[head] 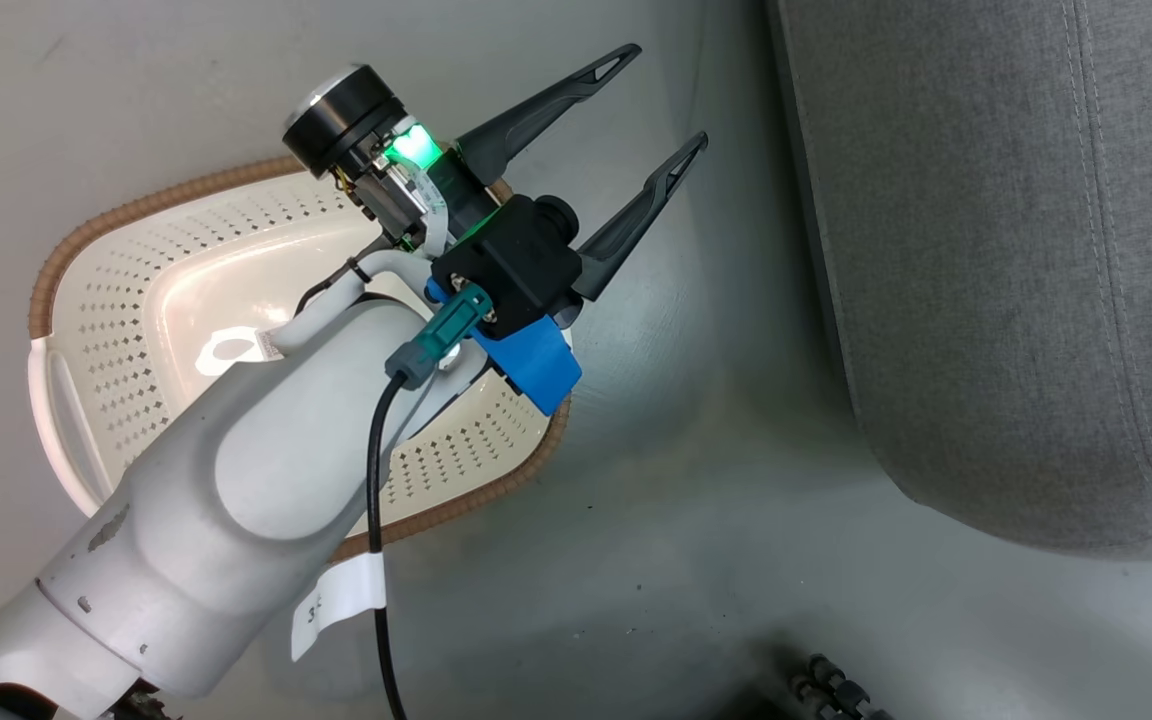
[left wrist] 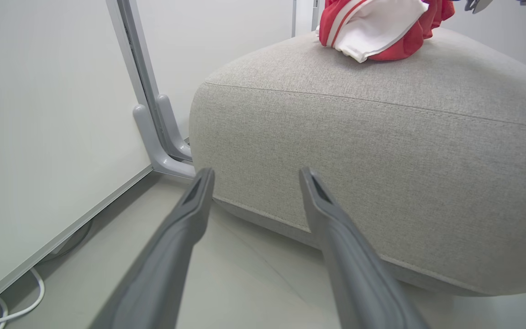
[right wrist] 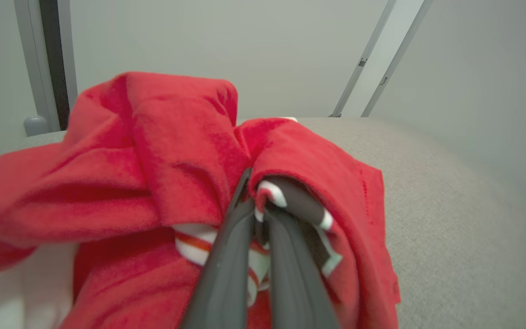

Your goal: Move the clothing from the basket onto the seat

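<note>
The basket point(head: 136, 215), cream-white with a brown rim, stands on the floor at the left with nothing showing inside it. My left gripper point(head: 666, 95) hangs above its far edge, open and holding nothing, its fingers pointing toward the seat point(head: 1016, 250). Seen from the left wrist, the left gripper point(left wrist: 256, 173) faces the seat's point(left wrist: 381, 160) rounded side, and the red and white clothing point(left wrist: 372, 27) lies bunched on top. My right gripper point(right wrist: 256, 201) is shut on a fold of the clothing point(right wrist: 153, 160), which rests on the seat point(right wrist: 450, 205).
A strip of grey floor point(head: 716, 500) separates the basket from the seat. A white wall panel with a grey post foot point(left wrist: 158, 137) stands just left of the seat, and a white cable point(left wrist: 21, 306) lies on the floor below it. A dark ribbed part point(head: 836, 690) shows at the bottom edge.
</note>
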